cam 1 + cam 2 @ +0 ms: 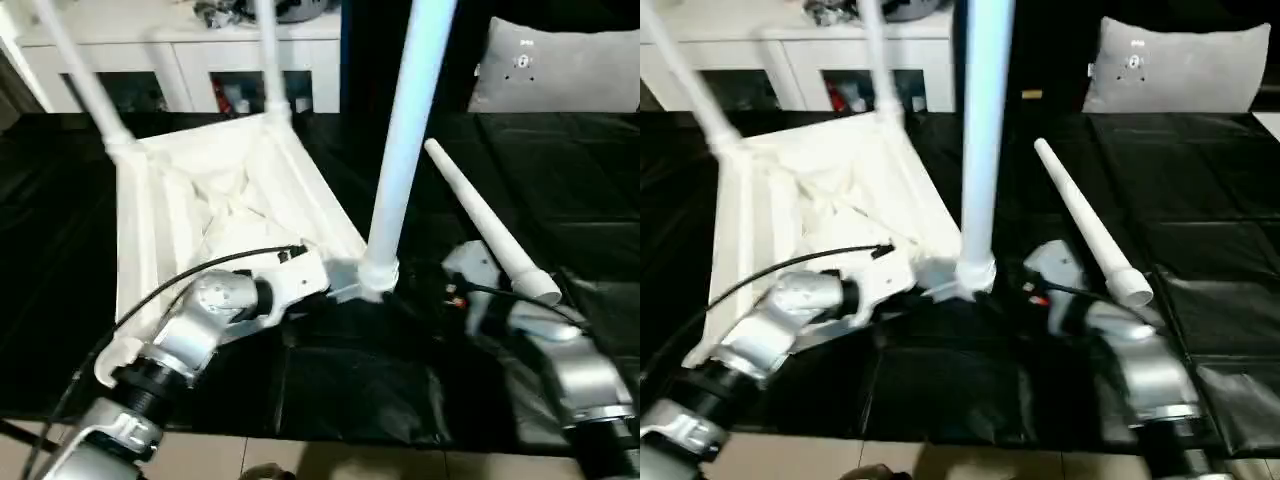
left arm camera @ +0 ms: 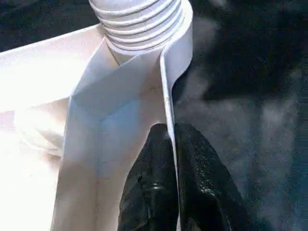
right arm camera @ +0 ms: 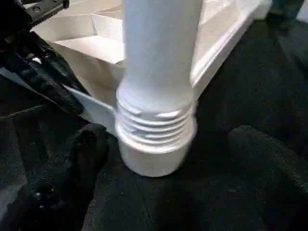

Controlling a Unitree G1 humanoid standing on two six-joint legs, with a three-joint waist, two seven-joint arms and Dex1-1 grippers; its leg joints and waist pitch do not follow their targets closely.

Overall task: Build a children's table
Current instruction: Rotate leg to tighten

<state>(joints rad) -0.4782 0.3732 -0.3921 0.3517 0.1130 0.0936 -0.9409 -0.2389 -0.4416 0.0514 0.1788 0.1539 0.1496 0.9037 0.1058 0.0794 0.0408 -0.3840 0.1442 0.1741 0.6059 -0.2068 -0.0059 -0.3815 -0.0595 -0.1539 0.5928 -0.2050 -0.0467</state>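
Observation:
The white tabletop [image 1: 220, 200] lies upside down on the black mat, ribbed side up. Two legs [image 1: 85, 80] [image 1: 270, 60] stand in its far corners. A third leg [image 1: 405, 140] stands upright in the near right corner socket [image 3: 154, 159], with several threads [image 2: 139, 19] showing above the socket. My left gripper [image 2: 172, 144] is shut on the tabletop's thin rim [image 2: 166, 86] just beside that socket. My right gripper [image 3: 168, 139] is open, one finger [image 3: 82, 154] on each side of the leg's base, touching nothing. A fourth leg [image 1: 490, 225] lies loose on the mat to the right.
A grey cushion [image 1: 560, 65] leans at the back right. A white cabinet [image 1: 180, 50] with cluttered shelves runs along the back left. The black mat [image 1: 360, 380] ends at a pale floor strip near the front edge.

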